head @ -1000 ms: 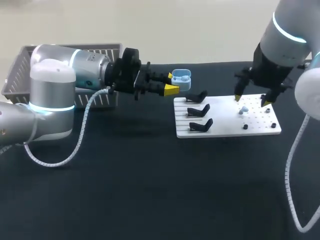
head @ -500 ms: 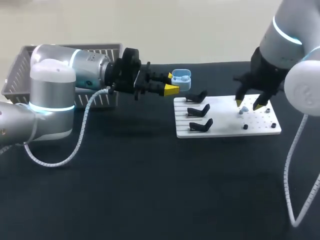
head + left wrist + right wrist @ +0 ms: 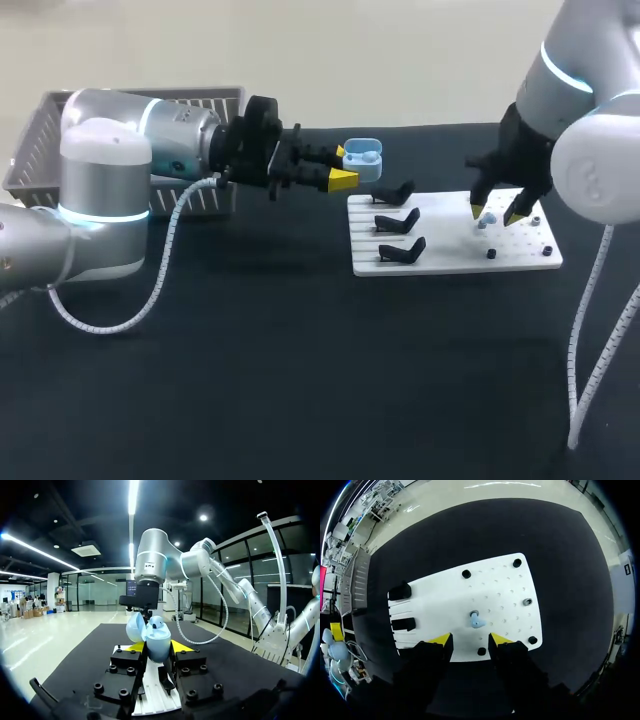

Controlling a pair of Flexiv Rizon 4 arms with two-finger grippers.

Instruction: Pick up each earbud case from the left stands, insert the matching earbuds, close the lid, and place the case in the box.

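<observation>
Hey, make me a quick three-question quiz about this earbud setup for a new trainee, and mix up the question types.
1. True or false: the light blue earbud case held in the left gripper has its lid shut.
2. The right gripper hangs open above: A) the grey basket, B) the white peg board, C) bare black tabletop.
3. How many black stands on that board are empty?
Key: 1 false, the lid is open; 2 B; 3 three.

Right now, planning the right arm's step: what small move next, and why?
Probably lower the right pincer over the small pale-blue earbud on the white perforated board; its open fingers hover above it, and the left pincer holds the open pale-blue case.
</observation>
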